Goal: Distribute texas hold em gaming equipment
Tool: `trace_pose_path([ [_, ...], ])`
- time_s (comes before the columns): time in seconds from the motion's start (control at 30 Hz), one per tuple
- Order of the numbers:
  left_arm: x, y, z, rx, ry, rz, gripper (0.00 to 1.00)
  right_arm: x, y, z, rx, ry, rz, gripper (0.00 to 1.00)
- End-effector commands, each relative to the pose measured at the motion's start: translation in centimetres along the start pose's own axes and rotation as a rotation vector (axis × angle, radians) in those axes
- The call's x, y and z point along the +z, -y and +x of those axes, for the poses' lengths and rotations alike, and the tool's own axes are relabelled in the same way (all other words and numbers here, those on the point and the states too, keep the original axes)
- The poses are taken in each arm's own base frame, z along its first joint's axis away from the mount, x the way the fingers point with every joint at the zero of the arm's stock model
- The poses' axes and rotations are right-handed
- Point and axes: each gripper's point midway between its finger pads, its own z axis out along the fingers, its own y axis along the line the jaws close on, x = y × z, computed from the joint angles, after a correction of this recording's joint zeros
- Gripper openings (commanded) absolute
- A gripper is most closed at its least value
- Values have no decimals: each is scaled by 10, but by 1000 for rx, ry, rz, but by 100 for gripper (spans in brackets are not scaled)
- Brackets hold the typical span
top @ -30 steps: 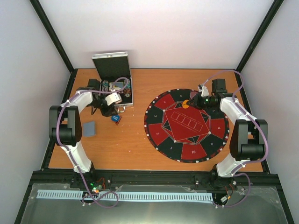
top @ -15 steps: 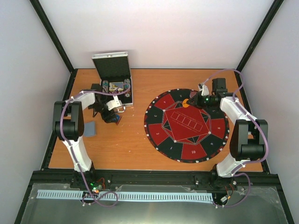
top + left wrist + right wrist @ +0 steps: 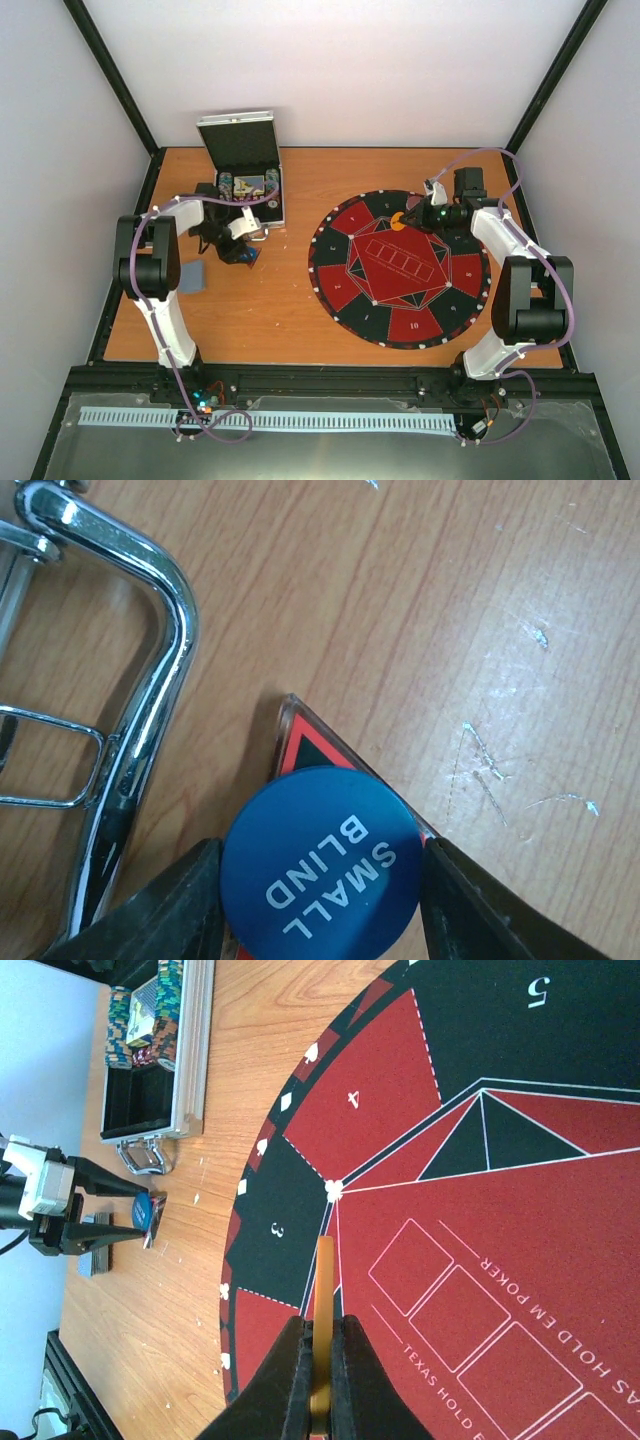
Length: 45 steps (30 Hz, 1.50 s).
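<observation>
A blue marker disc [image 3: 320, 865] marked SMALL BLIND lies on a red and black flat piece [image 3: 305, 738] on the wooden table. My left gripper [image 3: 320, 885] is shut on this disc, one dark finger [image 3: 175, 910] against each side of its rim. From above, the disc [image 3: 248, 254] sits just in front of the open case. My right gripper [image 3: 322, 1335] is shut on an orange marker disc [image 3: 323, 1290], held edge-on above the round poker mat [image 3: 480, 1210]. In the top view that orange disc [image 3: 398, 223] hangs over the mat's far half [image 3: 345, 300].
The open metal case [image 3: 243, 145] with rows of poker chips [image 3: 165, 1005] stands at the back left, its chrome handle [image 3: 160, 660] close to my left fingers. A grey-blue stack of cards [image 3: 192, 277] lies left of the left gripper.
My left arm has pulled in and settled lower over the blue disc, with its fingers now against the disc's rim. The right arm and orange disc have not moved.
</observation>
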Motion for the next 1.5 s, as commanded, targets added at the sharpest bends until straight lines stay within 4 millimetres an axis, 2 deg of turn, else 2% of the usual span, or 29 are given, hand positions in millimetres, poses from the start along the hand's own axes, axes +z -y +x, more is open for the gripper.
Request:
trace_pose_path([
  [0.0, 0, 3, 7, 1, -4, 10, 50, -7, -7, -9, -35, 25, -11, 3],
  [0.27, -1, 27, 4, -39, 59, 41, 41, -7, -7, -9, -38, 24, -11, 3],
  [0.47, -5, 48, -4, -81, 99, 80, 39, -6, -7, -9, -32, 21, -17, 3],
  [0.57, -7, 45, -6, -84, 104, 54, 39, -6, -7, -9, -33, 22, -17, 3],
  [0.77, -9, 17, -8, -102, 87, -18, 37, -6, -8, -10, -35, 24, -19, 3],
  [0.87, -13, 14, -9, -106, 84, -13, 45, -7, -8, -8, -36, 24, -12, 3],
  [1.0, -26, 20, -19, -88, 118, -15, 63, -7, -7, -8, -36, 22, -13, 3],
  [1.1, -31, 27, -24, -105, 130, -18, 86, -6, -7, -8, -32, 18, -15, 3],
  [1.17, -23, 36, -17, -112, 82, -7, 99, -6, -7, -8, -30, 18, -17, 3],
  [1.3, -7, 49, 1, -86, -18, -17, 100, -5, -8, -9, -30, 16, -24, 3],
  [1.47, -4, 45, 0, -77, -16, -35, 100, -6, -9, -8, -32, 19, -25, 3],
])
